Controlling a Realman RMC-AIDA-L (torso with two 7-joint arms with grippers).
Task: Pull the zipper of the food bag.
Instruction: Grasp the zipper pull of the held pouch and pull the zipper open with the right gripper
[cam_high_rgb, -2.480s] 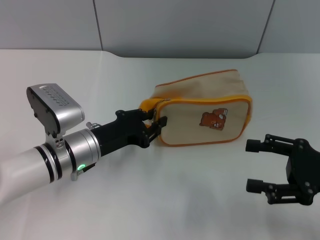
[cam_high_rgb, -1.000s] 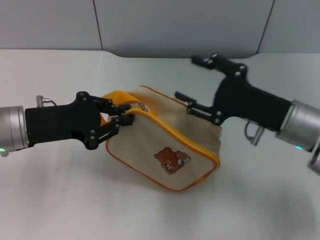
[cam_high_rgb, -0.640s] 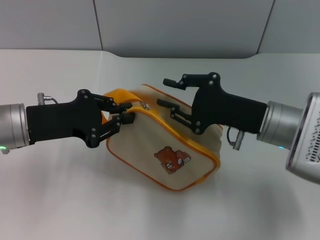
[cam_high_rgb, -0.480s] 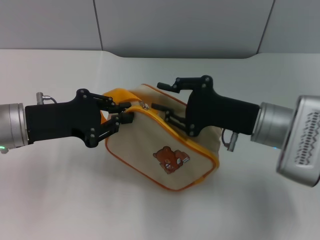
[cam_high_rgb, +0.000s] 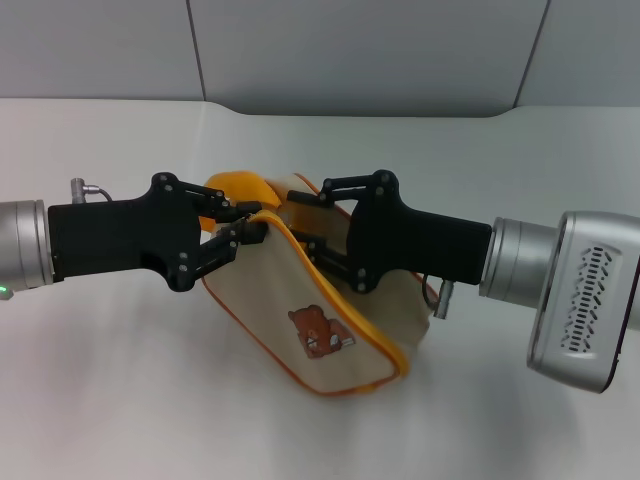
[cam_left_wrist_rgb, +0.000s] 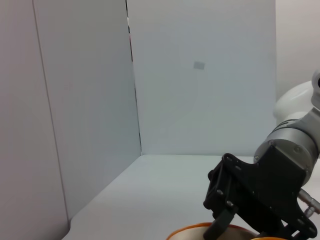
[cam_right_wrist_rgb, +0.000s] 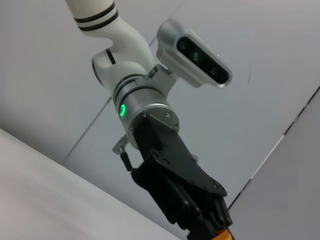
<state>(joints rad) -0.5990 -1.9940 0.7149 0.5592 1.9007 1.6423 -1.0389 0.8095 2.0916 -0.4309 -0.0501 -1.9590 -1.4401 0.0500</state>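
Observation:
The cream-beige food bag (cam_high_rgb: 340, 325) with orange piping and a brown bear print (cam_high_rgb: 320, 333) hangs tilted above the table. My left gripper (cam_high_rgb: 243, 228) is shut on its orange loop handle (cam_high_rgb: 232, 189) at the bag's left end. My right gripper (cam_high_rgb: 299, 218) is closing, with both fingers behind the bag's orange-edged front rim, close to the left gripper. The zipper pull is hidden among the fingers. The left wrist view shows the right gripper (cam_left_wrist_rgb: 227, 210) and a strip of orange rim (cam_left_wrist_rgb: 197, 231). The right wrist view shows the left gripper (cam_right_wrist_rgb: 207, 212).
The white table (cam_high_rgb: 120, 380) spreads under the bag, with grey wall panels (cam_high_rgb: 350, 50) behind it. My right arm's silver wrist and camera block (cam_high_rgb: 575, 295) reach in from the right, the left arm's (cam_high_rgb: 20, 255) from the left.
My right gripper has moved left along the bag's top to the left gripper. The bag has tilted more steeply, and its bear print has shifted left and down.

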